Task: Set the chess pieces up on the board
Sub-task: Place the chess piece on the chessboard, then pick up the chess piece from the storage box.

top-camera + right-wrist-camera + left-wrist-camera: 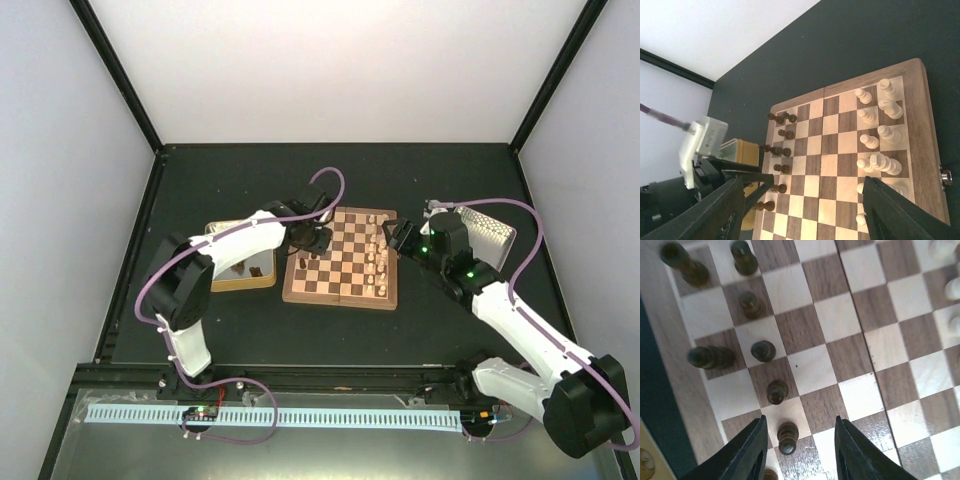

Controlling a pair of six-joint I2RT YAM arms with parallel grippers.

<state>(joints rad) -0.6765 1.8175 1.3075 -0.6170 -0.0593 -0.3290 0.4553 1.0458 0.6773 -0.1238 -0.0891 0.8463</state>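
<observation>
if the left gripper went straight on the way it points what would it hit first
Probably the dark pawn standing inside the open left gripper, then the board under it; depth is unclear from the wrist view.

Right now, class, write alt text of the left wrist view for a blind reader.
The left gripper hangs open over the board, a dark pawn standing between its fingers; more dark pieces line the squares beyond.

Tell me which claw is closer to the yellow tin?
Left. The left claw hangs over the chessboard edge beside the yellow tin; the right claw is at the opposite edge.
</observation>
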